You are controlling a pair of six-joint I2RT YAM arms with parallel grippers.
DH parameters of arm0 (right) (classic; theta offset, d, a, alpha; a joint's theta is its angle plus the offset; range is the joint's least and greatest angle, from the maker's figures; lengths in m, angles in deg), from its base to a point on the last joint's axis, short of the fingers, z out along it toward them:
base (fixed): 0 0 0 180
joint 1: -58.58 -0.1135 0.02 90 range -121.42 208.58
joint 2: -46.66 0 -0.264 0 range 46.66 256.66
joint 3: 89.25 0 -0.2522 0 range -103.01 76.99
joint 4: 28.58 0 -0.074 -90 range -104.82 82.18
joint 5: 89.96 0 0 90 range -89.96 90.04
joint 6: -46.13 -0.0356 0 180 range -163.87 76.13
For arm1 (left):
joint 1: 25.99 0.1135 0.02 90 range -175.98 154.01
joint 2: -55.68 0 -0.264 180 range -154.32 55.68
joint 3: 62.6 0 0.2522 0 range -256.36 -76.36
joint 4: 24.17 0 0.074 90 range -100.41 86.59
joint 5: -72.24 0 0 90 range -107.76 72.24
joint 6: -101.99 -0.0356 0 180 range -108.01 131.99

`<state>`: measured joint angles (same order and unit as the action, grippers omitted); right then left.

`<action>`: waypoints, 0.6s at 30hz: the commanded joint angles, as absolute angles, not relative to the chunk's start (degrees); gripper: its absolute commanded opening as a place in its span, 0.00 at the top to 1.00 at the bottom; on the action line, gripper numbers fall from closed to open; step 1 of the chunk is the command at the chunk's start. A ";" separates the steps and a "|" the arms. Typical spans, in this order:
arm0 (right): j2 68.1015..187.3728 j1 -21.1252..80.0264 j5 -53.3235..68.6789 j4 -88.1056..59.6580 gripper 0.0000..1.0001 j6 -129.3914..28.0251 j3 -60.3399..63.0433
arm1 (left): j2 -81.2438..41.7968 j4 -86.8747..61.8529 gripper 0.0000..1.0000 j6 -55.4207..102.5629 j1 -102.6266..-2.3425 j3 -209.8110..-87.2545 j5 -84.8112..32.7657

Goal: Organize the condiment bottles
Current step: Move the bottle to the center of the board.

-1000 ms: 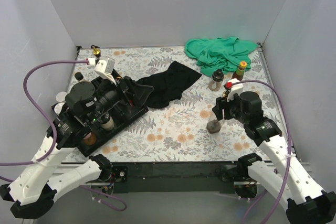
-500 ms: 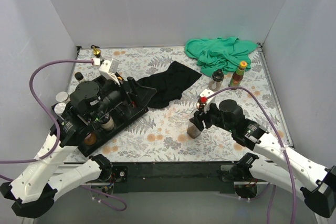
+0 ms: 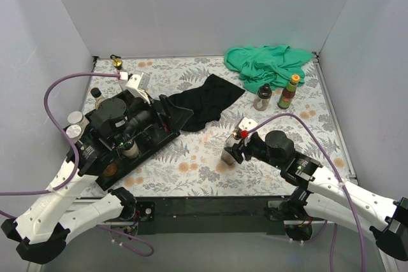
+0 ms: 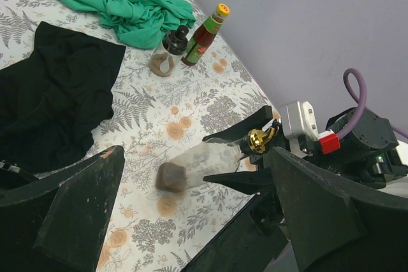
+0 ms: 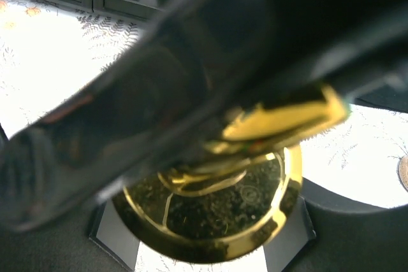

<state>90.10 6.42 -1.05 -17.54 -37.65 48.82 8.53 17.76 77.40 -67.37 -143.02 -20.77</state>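
Observation:
My right gripper (image 3: 233, 151) is shut on a clear gold-spouted bottle (image 3: 230, 155), gripping its neck and carrying it tilted just above the floral table (image 3: 210, 164). In the left wrist view the same bottle (image 4: 203, 167) hangs blurred, its gold spout (image 4: 260, 139) between the right fingers. The right wrist view is filled by the gold cap (image 5: 213, 218). My left gripper (image 3: 173, 114) stands open over the black tray (image 3: 167, 137), holding nothing. A red sauce bottle (image 3: 288, 92) and a black-capped shaker (image 3: 262, 97) stand at the back right.
A green cloth (image 3: 271, 65) lies at the back right and a black cloth (image 3: 207, 100) in the middle. Jars (image 3: 131, 150) sit in the tray. More bottles (image 3: 116, 62) and grey-lidded shakers (image 3: 75, 118) stand along the left edge.
My right arm has carried the gold-spouted bottle leftward toward the tray. The left arm has shifted slightly, still open.

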 commanded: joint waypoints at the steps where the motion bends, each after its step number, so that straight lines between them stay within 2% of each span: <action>1: 87.70 6.19 -0.93 -21.32 0.57 -36.66 50.00 | 8.57 16.75 0.02 76.24 -67.56 -142.72 -21.54; 2: 87.27 6.19 -1.02 -20.98 0.49 -36.66 50.09 | 8.57 16.75 0.02 75.98 -67.56 -142.81 -21.54; 5: 85.86 6.19 -1.46 -20.27 0.38 -36.49 50.62 | 8.84 16.84 0.02 75.71 -67.56 -143.33 -21.45; 10: 84.80 6.19 -3.04 -18.78 0.25 -38.41 50.53 | 9.54 17.28 0.02 76.94 -67.56 -144.74 -19.97; 11: 84.89 6.19 -3.30 -18.25 0.17 -38.85 49.66 | 9.63 17.28 0.02 77.46 -67.56 -144.83 -19.78; 14: 84.89 6.19 -4.27 -15.98 0.03 -40.17 47.73 | 9.28 17.36 0.02 77.65 -67.56 -145.09 -19.52; 18: 84.71 6.19 -4.89 -12.28 0.01 -41.32 44.57 | 7.87 17.89 0.02 77.91 -67.56 -145.36 -18.56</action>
<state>85.53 6.42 -3.25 -14.44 -39.55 49.74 8.53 17.49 77.51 -67.37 -143.10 -20.02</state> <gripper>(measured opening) 0.983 0.982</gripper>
